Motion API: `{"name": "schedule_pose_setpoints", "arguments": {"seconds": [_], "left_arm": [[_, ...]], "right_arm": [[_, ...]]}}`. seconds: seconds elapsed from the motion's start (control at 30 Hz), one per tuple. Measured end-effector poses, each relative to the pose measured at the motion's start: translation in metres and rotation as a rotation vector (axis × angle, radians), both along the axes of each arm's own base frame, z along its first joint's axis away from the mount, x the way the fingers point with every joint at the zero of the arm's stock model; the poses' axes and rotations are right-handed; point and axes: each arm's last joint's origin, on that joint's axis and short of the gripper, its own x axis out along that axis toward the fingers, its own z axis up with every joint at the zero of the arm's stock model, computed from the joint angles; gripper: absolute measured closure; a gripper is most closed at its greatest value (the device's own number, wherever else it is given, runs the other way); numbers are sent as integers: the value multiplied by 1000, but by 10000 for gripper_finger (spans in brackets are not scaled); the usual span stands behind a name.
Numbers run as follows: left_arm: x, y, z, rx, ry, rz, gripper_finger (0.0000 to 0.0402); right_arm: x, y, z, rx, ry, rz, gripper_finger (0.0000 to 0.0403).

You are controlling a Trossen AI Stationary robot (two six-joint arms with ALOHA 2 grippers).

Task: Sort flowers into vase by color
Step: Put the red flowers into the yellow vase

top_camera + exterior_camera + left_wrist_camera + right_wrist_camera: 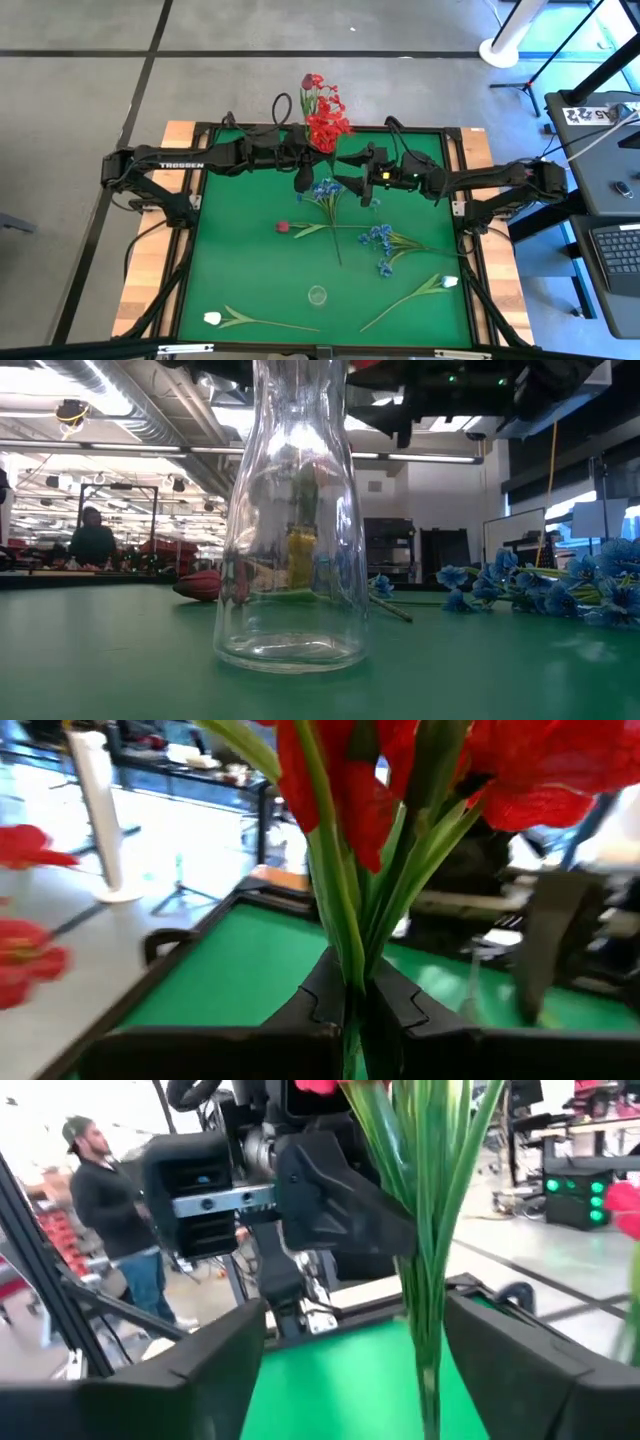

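Left gripper (352,1005) jaws clamped on red spray (324,122) stems, right gripper (400,1370) jaws spread wide around them: looks like a handover, held upright above mat's far edge, well apart from vase (317,295).

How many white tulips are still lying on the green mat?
2. One long-stemmed white tulip lies near the mat's front-left corner, the other white tulip near the front-right, its stem running toward the clear glass vase. None looks hidden.
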Motion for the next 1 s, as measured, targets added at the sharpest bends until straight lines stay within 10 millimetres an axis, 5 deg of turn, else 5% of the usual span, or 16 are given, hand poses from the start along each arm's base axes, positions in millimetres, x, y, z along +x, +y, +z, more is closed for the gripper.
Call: {"name": "schedule_pose_setpoints", "arguments": {"seconds": [0.2, 0.47, 0.57, 0.77, 1.0], "left_arm": [[-26, -3, 17, 77, 53, 103, 397], [-58, -4, 33, 169, 116, 236, 397], [-65, 4, 25, 191, 108, 275, 393], [-86, 27, -23, 176, 49, 359, 390], [-106, 40, -29, 160, -106, 357, 397]], "right_arm": [[-27, 3, 15, -1, 107, -47, 82], [-53, 4, 8, 49, 341, -159, 132], [-54, 5, 3, 46, 367, -202, 155], [-59, 27, -14, -39, 334, -219, 206], [-79, 31, -31, -34, 261, -257, 236]]}}
